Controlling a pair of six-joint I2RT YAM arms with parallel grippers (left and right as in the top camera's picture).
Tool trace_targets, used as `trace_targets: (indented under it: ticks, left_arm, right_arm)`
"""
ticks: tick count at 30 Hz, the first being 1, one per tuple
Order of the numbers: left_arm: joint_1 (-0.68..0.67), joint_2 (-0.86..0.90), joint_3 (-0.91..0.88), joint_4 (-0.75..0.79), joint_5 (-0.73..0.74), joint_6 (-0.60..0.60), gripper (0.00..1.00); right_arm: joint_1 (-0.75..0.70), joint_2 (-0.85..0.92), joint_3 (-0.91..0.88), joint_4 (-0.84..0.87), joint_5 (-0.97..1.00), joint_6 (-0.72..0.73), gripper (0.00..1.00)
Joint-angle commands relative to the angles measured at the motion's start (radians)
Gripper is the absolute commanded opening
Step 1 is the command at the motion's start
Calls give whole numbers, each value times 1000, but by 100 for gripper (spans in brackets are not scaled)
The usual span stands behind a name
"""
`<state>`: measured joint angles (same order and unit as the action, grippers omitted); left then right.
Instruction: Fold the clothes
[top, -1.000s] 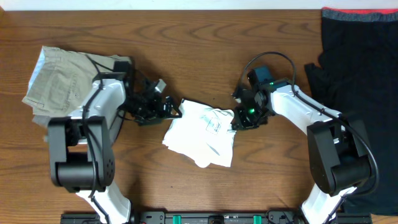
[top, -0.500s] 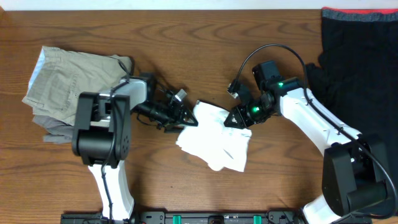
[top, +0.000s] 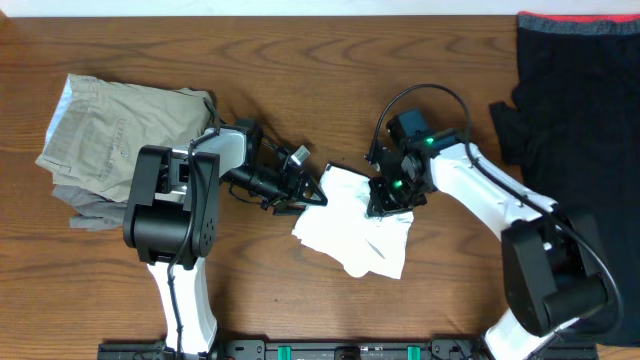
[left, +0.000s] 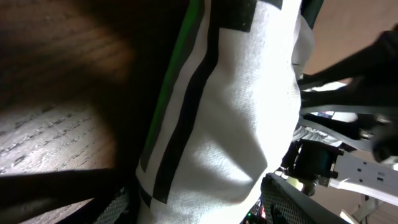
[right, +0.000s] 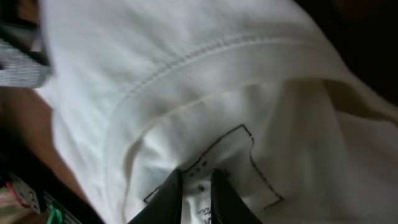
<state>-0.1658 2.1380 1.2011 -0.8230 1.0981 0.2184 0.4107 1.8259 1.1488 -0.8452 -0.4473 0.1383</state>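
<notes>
The white T-shirt (top: 355, 228) lies crumpled at the table's middle. My left gripper (top: 312, 194) is at its upper left edge, and in the left wrist view white cloth (left: 249, 112) fills the space between its fingers (left: 199, 202). My right gripper (top: 388, 202) sits on the shirt's upper right part. In the right wrist view its fingers (right: 196, 186) are slightly apart over the white fabric (right: 186, 81) beside the printed neck label (right: 249, 162). Most of the shirt's shape is hidden in its folds.
Folded khaki-olive trousers (top: 110, 135) lie at the left behind my left arm. A black garment (top: 580, 120) with a red edge band (top: 575, 20) covers the right side. Bare wooden tabletop (top: 300, 60) shows at the back and front.
The left gripper and the white T-shirt have shifted to the right and slightly toward the front. The right gripper has risen slightly over the shirt.
</notes>
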Motion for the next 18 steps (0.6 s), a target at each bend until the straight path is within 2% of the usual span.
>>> trace_targets:
  ticks: [1,5,7,12,18]
  left_arm:
    - [-3,35,-19,2,-76,20,66]
    - [-3,35,-19,2,-77,13,67]
    - [0,35,-19,-3,-77,7,62]
    - [41,2,-11,-15,-78,6,62]
    - [111,-93,32,-140,-154,11,62]
  right_arm:
    - [15,31,-2,-4,19,26,15]
    - [16,43,-2,-3,22,23,12]
    - [16,39,-2,1,22,-17,12]
    - [0,26,10,-10,48,-47,11]
    - [-31,-72,35,-31,9,-138,11]
